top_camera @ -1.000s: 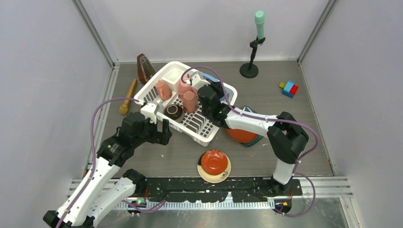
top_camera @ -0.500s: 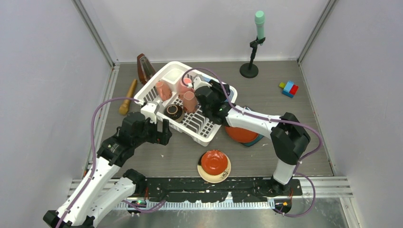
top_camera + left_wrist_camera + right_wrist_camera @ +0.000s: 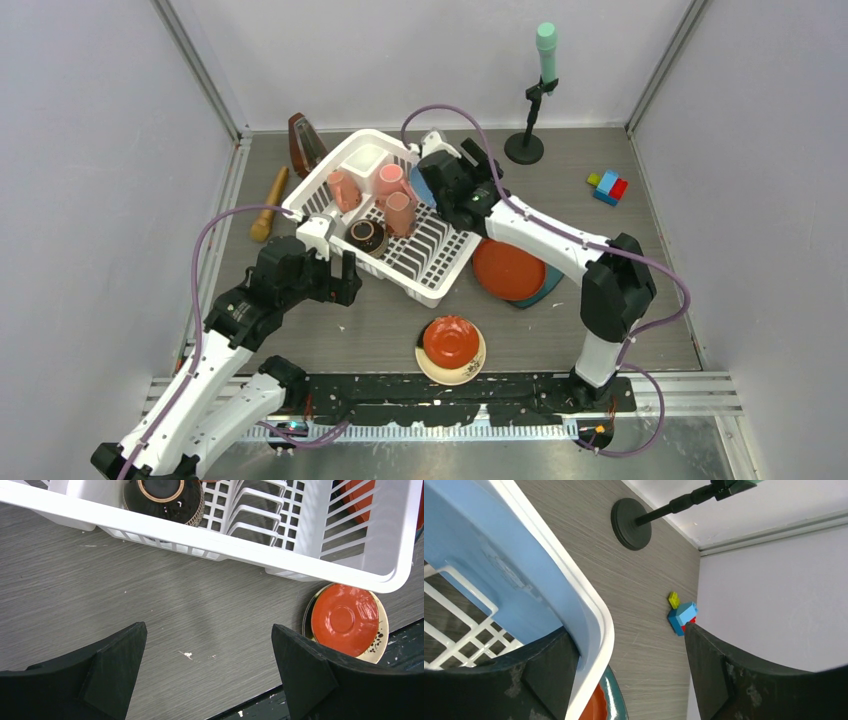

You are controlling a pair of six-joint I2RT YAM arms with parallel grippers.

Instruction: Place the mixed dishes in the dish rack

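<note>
- Currently the step in hand looks like seating the light blue plate (image 3: 484,555) in the large white plastic dish rack with slotted sides (image 3: 425,285). The plate stands on edge just inside the rack's far right wall.
- The right gripper (image 3: 624,630) is at that corner with its jaws spread. One finger is inside beside the plate and the other is outside the rim. They pinch nothing.
- The left gripper (image 3: 207,630) hovers over the grey wood-grain table (image 3: 125,605), just beside the rack's near wall. Its jaws are wide apart and empty.
- Three pink mugs (image 3: 390,182) and a dark brown bowl (image 3: 366,236) already sit in the rack.
- A round red-orange plate (image 3: 505,268) lies on a dark teal plate (image 3: 538,292), touching the rack's right side.
- A small red saucer (image 3: 452,340) sits on a cream saucer (image 3: 448,372) near the table's front edge.
- The task seems a little over half done.
- The next move probably calls for drawing the right fingers up off the rim without tipping the blue plate.
- After that, a finger must get under the lip of a flat plate or saucer.
</note>
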